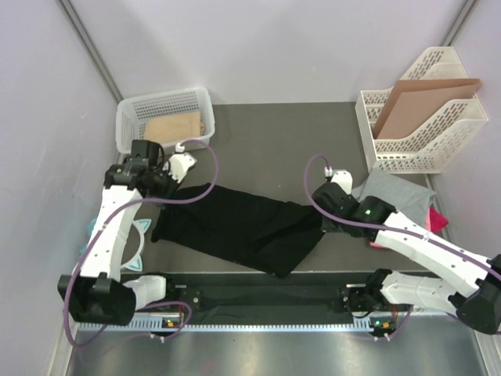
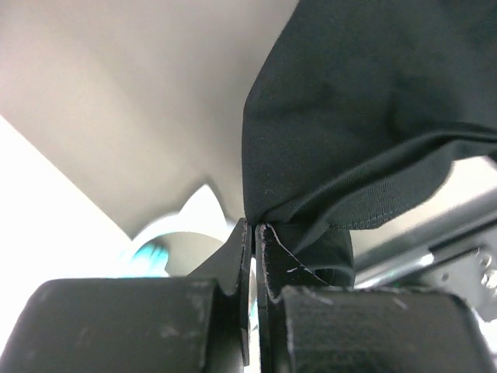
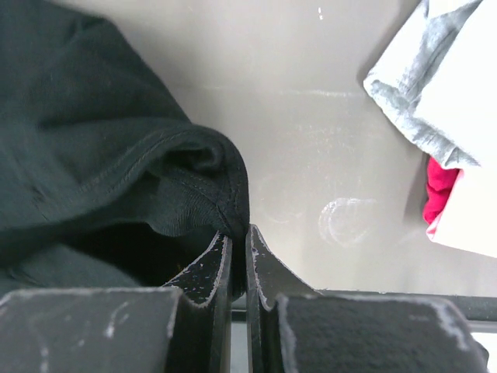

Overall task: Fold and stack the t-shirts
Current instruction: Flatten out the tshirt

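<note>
The black t-shirt (image 1: 235, 223) hangs stretched in a long band between my two grippers, above the dark table. My left gripper (image 1: 175, 186) is shut on its left end; in the left wrist view the fingertips (image 2: 255, 225) pinch a fold of black cloth (image 2: 373, 116). My right gripper (image 1: 319, 219) is shut on the right end, and the right wrist view shows a stitched hem of the black shirt (image 3: 93, 155) clamped at the tips (image 3: 239, 231). The grey t-shirt (image 1: 395, 190) (image 3: 435, 93) lies folded at the right, with the pink t-shirt (image 1: 437, 219) (image 3: 441, 186) under it.
A white mesh basket (image 1: 160, 100) at the back left holds a brown sheet (image 1: 174, 125). A white file rack (image 1: 407, 157) at the back right holds a brown cardboard sheet (image 1: 423, 102). A white and cyan object (image 1: 137, 235) sits by the left arm. Walls close in both sides.
</note>
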Tool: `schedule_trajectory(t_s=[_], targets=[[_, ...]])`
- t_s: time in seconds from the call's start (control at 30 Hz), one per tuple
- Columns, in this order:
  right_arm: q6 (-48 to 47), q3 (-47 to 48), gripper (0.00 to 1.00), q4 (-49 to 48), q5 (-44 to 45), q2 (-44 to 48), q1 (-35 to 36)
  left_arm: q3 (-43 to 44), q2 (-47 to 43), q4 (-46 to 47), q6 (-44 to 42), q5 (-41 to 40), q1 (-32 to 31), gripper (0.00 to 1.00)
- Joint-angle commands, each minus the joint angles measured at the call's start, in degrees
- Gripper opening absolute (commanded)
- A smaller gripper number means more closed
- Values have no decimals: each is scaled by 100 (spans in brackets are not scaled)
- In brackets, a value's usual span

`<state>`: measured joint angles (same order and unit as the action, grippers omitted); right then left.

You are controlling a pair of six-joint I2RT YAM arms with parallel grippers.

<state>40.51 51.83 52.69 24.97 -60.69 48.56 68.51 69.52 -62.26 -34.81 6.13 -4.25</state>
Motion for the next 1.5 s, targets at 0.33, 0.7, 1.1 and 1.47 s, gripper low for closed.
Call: schedule_trajectory(t_s=[0.33,0.7,1.1,1.47], targets=[[-456,-226,10,-584,-195,-355,-531,-1781,568,1820,-958,-1061,767,27],[-614,-200,32,-610,43,-453,-742,276,398,199,-615,1046,1032,77],[-632,-112,35,-637,-45,-532,-760,-954,342,-1016,-808,1241,-1367,86],[-579,-235,38,-698,-159,-514,-769,-1349,553,-157,-387,1198,-1877,89]])
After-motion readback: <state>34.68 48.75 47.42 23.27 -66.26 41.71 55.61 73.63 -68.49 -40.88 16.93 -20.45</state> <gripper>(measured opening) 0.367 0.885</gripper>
